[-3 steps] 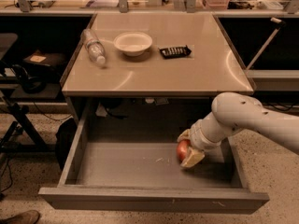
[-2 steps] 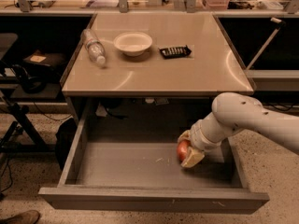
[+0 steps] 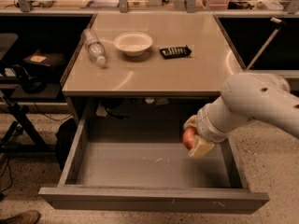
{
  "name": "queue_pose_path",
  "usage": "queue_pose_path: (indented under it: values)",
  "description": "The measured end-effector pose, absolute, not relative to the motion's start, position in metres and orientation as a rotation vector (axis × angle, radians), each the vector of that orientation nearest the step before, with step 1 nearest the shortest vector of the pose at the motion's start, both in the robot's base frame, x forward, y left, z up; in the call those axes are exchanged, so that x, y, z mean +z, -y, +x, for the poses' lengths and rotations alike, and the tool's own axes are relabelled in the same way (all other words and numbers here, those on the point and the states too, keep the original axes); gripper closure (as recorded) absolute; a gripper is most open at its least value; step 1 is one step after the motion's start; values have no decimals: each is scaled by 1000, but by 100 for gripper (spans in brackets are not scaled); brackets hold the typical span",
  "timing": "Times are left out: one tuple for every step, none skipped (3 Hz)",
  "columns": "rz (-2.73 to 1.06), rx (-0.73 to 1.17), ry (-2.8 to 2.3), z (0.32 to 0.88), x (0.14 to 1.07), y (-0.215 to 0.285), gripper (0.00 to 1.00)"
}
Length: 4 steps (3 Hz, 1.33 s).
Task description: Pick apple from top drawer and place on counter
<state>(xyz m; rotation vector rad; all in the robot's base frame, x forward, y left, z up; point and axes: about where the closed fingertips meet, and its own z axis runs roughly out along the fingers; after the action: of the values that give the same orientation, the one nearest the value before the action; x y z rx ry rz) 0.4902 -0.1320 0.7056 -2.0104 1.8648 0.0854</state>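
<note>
— Speckled floor [image 3: 273, 171] all round, and the top drawer [image 3: 140, 164] stands open under the counter's [image 3: 187, 73] near edge. Where's the apple [image 3: 188, 136]?
— Clamped in the gripper [image 3: 194, 135], below the near right corner.
— And up top?
— Bottle [image 3: 94, 47] lying by the left edge, white bowl [image 3: 133, 43] and a small black object [image 3: 174, 52] beyond the middle.

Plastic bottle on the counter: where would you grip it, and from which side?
Probably around its mid-body, coming down from above with the fingers either side of its long axis: the plastic bottle lies on its side on the counter, so its round flanks are free. The gripper is over the right of the top drawer, shut on the apple.
</note>
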Motion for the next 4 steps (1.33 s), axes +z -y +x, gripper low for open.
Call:
queue_pose_path:
  values:
    - [-2005,-103,-1793,492,797,124,100]
    - [-1999,-217,-1750,511,871,112,100]
    - [-1988,-230,-1726,517,889,106,100]
    - [-1975,-202,-1755,517,879,107,100]
